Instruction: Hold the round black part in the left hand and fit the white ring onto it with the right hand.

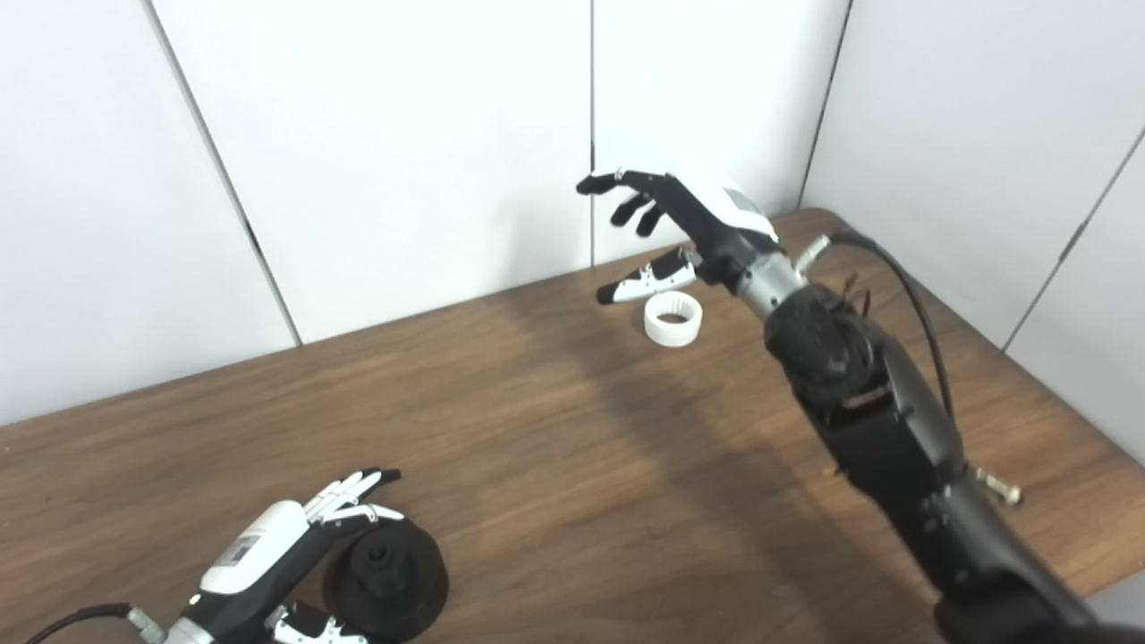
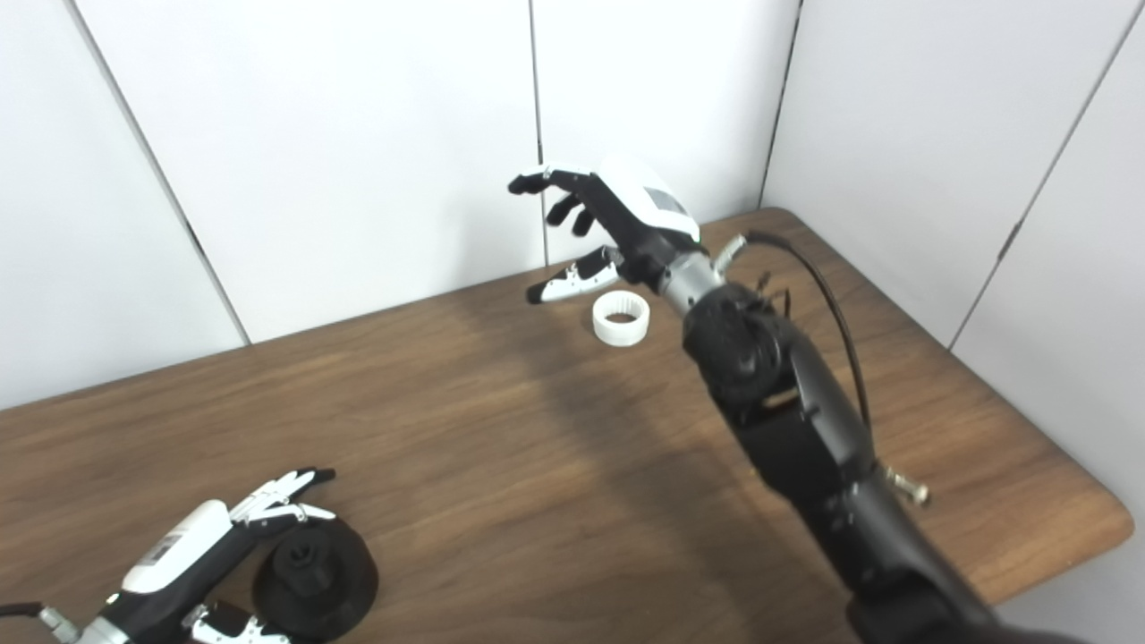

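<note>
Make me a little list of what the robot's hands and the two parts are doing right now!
left hand: near corner of the table, fingers open beside the black part
black part: round, resting on the table beside the left hand
right hand: raised above the far side, fingers spread, holding nothing
white ring: sitting on the table just below the right hand, not picked up
table: brown wood
fitting: not yet begun
</note>
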